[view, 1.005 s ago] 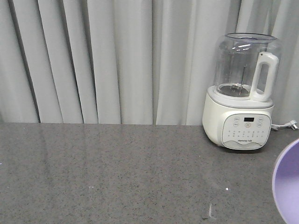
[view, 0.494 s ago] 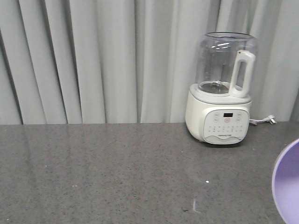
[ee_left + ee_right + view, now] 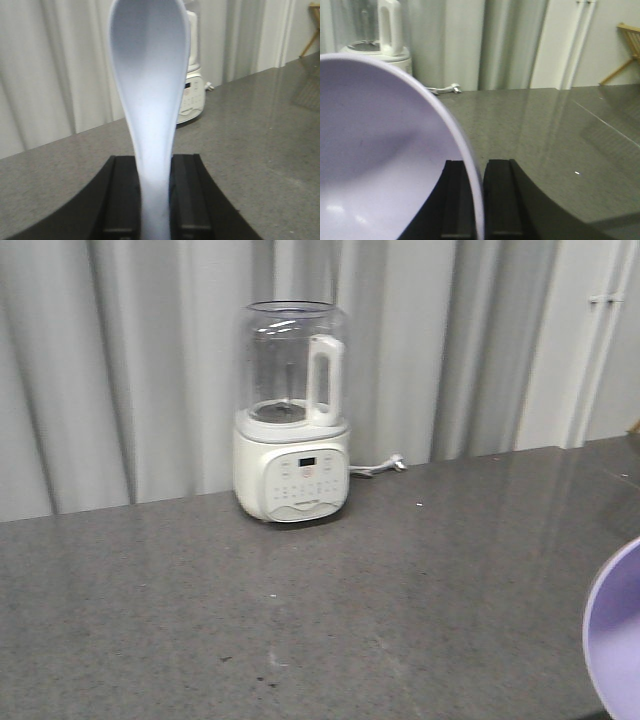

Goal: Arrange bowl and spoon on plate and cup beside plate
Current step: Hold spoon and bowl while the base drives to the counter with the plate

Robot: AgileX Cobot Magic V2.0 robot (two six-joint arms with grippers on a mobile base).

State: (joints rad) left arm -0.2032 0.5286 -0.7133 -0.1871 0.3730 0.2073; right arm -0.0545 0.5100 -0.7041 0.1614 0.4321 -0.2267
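In the left wrist view my left gripper (image 3: pixel 155 165) is shut on the handle of the pale blue spoon (image 3: pixel 150 75), whose scoop stands up toward the curtain. My right gripper (image 3: pixel 475 167) is shut on the rim of the lavender bowl (image 3: pixel 375 160), one finger inside and one outside the wall. The bowl (image 3: pixel 618 640) also shows as a purple arc at the right edge of the front view, held above the grey counter (image 3: pixel 300 620). The plate and the cup are out of view.
A white blender (image 3: pixel 291 415) with a clear jug stands at the back of the counter, its cord (image 3: pixel 380 468) trailing right; it also shows as blender (image 3: pixel 192 75) and blender (image 3: pixel 380 42). Grey curtains hang behind. A wooden dish rack (image 3: pixel 627 45) stands far right.
The front view has swung to the right: the blender has shifted from the right side to left of centre, and a white wall panel has come into sight. The bowl stays at the right edge.
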